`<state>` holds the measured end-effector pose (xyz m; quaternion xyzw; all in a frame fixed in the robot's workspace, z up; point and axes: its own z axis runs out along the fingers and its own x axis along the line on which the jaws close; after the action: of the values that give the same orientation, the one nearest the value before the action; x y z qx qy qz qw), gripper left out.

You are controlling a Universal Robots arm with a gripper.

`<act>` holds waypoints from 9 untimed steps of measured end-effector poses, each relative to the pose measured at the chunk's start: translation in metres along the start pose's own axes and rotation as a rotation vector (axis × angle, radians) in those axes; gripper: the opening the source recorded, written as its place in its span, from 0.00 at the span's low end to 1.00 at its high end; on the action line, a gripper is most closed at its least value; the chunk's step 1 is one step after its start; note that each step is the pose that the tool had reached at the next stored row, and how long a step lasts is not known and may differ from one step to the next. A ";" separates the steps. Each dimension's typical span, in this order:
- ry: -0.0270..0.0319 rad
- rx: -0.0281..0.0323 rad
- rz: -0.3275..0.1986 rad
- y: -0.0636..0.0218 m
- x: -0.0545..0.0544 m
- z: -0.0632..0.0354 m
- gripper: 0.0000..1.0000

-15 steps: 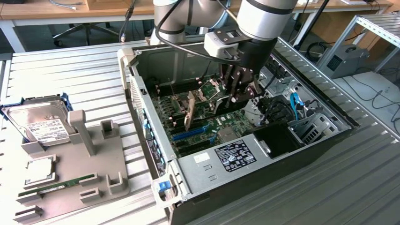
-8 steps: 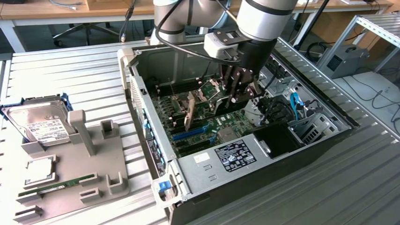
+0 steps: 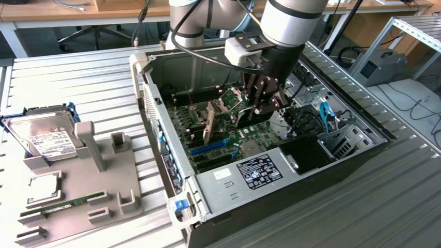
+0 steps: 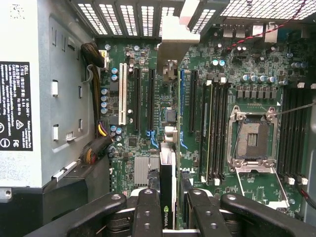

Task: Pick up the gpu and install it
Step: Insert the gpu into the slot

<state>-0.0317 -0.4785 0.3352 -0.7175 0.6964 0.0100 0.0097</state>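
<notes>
Black flat gpu (image 4: 167,187) in claw (image 4: 168,210)

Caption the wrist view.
Gripper holding the thin black graphics card edge-on above the green motherboard.

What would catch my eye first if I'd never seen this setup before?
The open computer case in the middle, with the robot's hand reaching down into it. In the wrist view the hand grips the gpu edge-on above the green motherboard. On the exterior view's left, a grey tray holds a hard drive and a memory stick.
</notes>
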 end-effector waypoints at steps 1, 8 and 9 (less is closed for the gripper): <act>0.0001 0.0000 0.000 0.0000 0.000 0.0001 0.26; 0.0000 0.0000 0.000 0.0004 0.000 0.0024 0.26; 0.0001 0.0000 0.000 0.0004 0.000 0.0026 0.26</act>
<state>-0.0321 -0.4786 0.3326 -0.7175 0.6964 0.0100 0.0096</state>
